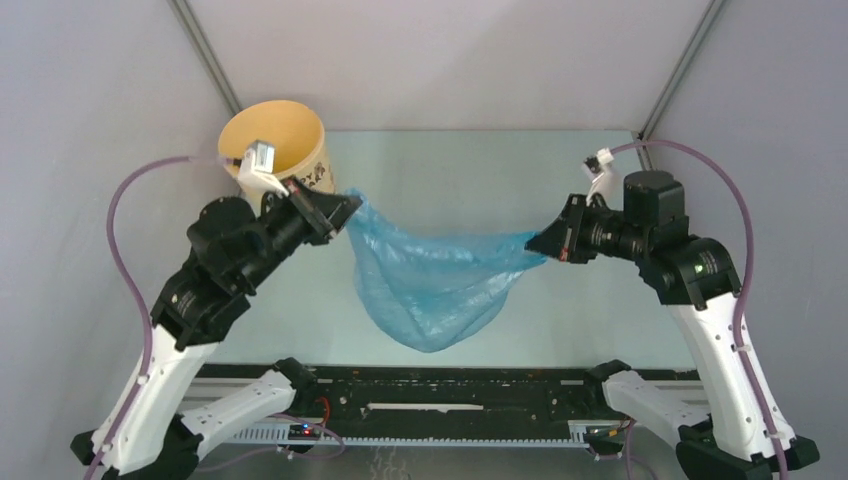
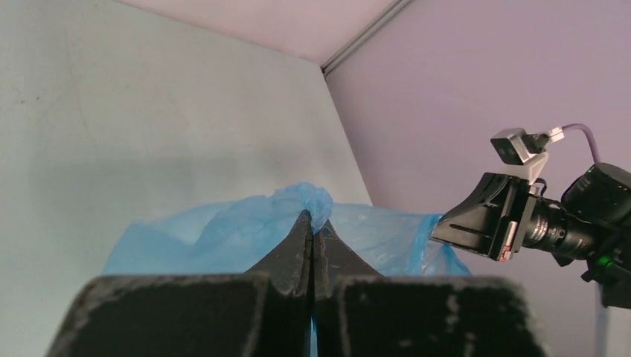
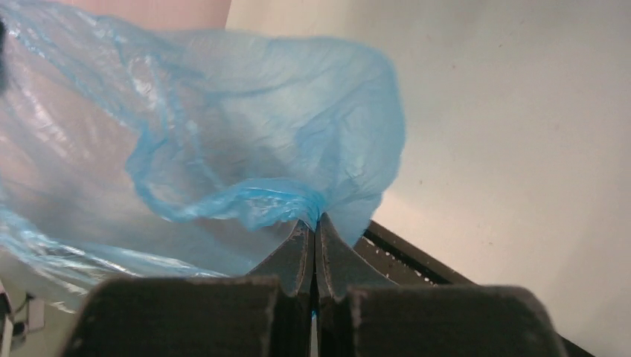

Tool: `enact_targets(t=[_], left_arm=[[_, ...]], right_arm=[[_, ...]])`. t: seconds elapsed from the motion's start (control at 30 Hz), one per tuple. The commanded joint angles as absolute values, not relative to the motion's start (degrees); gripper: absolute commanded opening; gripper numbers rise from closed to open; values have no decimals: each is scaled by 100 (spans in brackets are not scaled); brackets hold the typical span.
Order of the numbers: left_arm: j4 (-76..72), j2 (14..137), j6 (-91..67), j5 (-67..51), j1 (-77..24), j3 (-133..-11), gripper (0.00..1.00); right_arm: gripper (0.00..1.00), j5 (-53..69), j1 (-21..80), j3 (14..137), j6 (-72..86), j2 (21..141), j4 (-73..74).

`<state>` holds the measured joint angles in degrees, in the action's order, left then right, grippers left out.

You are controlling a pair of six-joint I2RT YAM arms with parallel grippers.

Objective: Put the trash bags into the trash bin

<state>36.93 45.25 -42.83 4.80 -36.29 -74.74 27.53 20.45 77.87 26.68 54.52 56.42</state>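
— First entry?
— One trash bag [image 1: 430, 275]: thin blue plastic, slung between the two grippers above the table [image 1: 480, 170], its belly sagging toward the near edge. The long axis runs left to right.

— Second entry?
— The trash bin [image 1: 285, 140]: a tan-yellow round bucket at the far left corner of the table, mouth open. It lies just behind and to the left of the bag's left end.

— Holders?
— The left gripper [image 1: 350, 208] is clenched on the bag's left edge, with film bunched above its tips. That arm reaches forward right beside the bin and is much the nearer. The right gripper [image 1: 533, 243] is clenched on the right edge, its arm bent and pointing inward, well apart from the bin.

— Judgement?
— The bag has to travel left and back, over the rim. Its right end has the longer way to go.
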Motion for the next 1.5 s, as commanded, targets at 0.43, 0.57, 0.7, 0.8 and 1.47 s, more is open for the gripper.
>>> enact_targets(t=[0.43,0.57,0.7,0.8,1.47], left_arm=[[3272,5123,-4063,45,-3015,-8830,0],[2979,4802,-4073,570,-3014,-8620,0],[4104,4989,-4559,1050,-2851,-7961,0],[4071,5199,-4651,219,-2699,-7623,0],[2812,4510,-4559,-105,-2698,-6955,44]], right_arm=[[0,3476,1064,9876,2431,6301,6534],[0,3604,1063,10238,2401,6399,6525],[0,3572,919,8728,2328,6197,5948],[0,3679,778,7877,2369,6182,5741],[0,3361,91,9604,2597,6246,6400]])
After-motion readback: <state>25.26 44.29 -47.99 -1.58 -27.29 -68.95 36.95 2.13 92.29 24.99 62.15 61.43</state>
